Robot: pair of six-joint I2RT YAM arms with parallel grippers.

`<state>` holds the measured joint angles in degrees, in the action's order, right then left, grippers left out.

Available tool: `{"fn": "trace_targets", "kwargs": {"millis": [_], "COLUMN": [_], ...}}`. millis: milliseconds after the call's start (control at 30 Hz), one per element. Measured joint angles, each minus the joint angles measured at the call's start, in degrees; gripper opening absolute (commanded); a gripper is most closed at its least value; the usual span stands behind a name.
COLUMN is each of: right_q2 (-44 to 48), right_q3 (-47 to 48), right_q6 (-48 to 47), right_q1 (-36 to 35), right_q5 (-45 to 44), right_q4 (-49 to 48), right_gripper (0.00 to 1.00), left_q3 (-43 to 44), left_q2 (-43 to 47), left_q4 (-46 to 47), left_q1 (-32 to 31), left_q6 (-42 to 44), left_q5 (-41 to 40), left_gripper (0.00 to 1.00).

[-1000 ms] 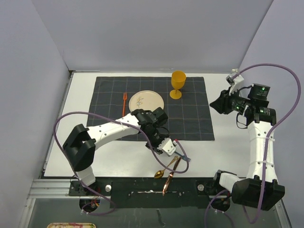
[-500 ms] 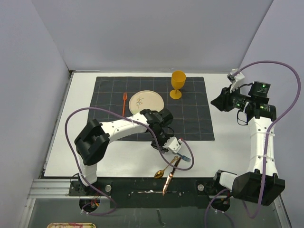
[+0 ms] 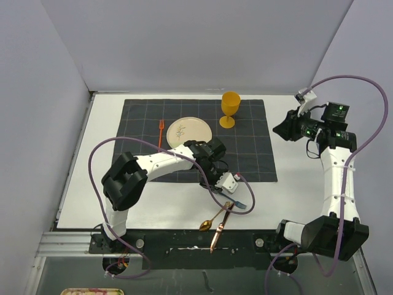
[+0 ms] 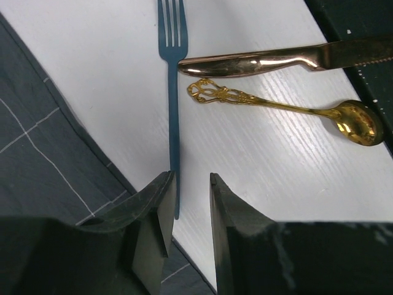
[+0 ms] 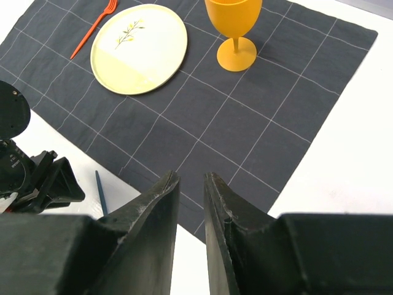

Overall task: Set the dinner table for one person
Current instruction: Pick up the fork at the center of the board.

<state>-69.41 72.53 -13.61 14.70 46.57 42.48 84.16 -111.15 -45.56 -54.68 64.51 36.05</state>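
The left tool [image 4: 189, 181] is parted and empty; the blue fork [image 4: 174, 123] could be missed, being thin and flat.

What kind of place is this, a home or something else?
Probably a robot test cell, not a home: plain grey walls enclose the white dinner table, two arms are bolted to a metal rail, and the plate and goblet look staged.
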Motion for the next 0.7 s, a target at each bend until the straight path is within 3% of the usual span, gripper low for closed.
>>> {"fn": "trace_targets", "kwargs": {"millis": [700], "right_q2": [-1.4], "right_q3": [1.2], "right_q6": [1.2], "right_q1": [1.0], "right_q5": [0.5], "right_q4": [-0.5], "right_gripper": [0.24], "left_q3": [-2.6], "left_q2": [-2.6], "left_q4": [2.6], "left_q1": [0.7], "left_q6": [2.2], "left_q5": [-0.8], "left_gripper": [0.28]}}
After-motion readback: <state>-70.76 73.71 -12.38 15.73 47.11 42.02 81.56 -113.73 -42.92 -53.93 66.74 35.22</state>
